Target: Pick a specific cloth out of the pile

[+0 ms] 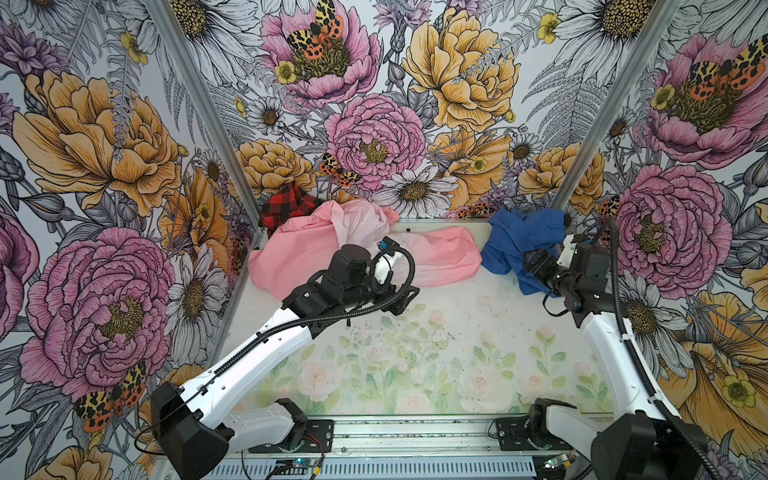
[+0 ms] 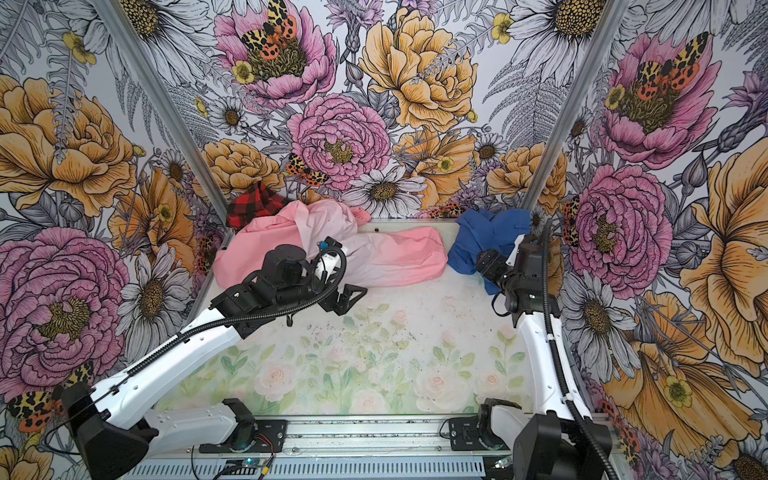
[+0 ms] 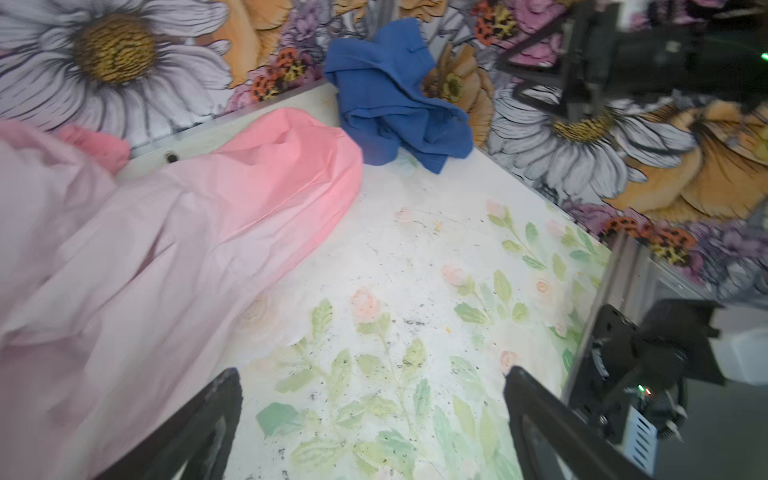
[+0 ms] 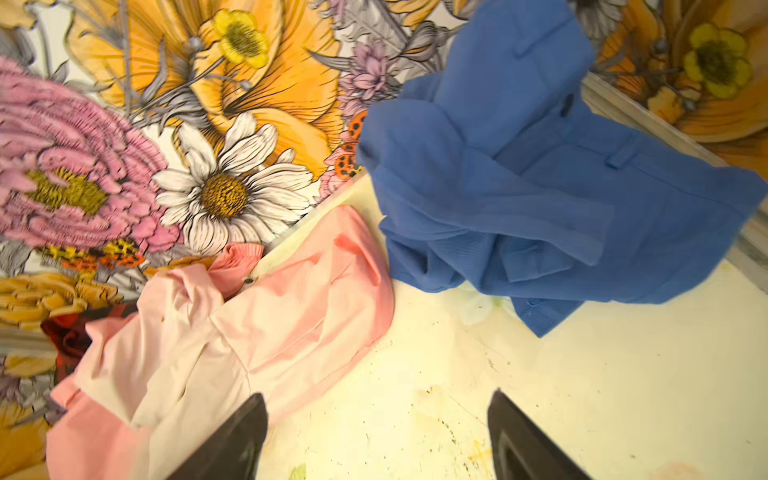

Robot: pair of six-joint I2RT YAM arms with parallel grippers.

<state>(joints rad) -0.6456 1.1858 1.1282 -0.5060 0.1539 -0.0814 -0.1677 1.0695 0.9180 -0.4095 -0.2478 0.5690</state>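
Royal-blue crumpled cloth (image 1: 521,245) lies in far right corner, edge just beside pink-and-plaid garment pile (image 1: 316,249); floral tabletop (image 1: 436,332) open in front. Left gripper (image 3: 372,374) and right gripper (image 4: 378,395) both spread wide, empty.

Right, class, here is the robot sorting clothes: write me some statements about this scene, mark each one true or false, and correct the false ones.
1. The blue cloth lies at the far right of the table. True.
2. The right gripper is clamped on the blue cloth. False: its jaws stand open and hold nothing.
3. The plaid cloth lies on top of the blue cloth. False: it sits in the far left corner, behind the pink garments.
4. The left gripper is open and empty. True.
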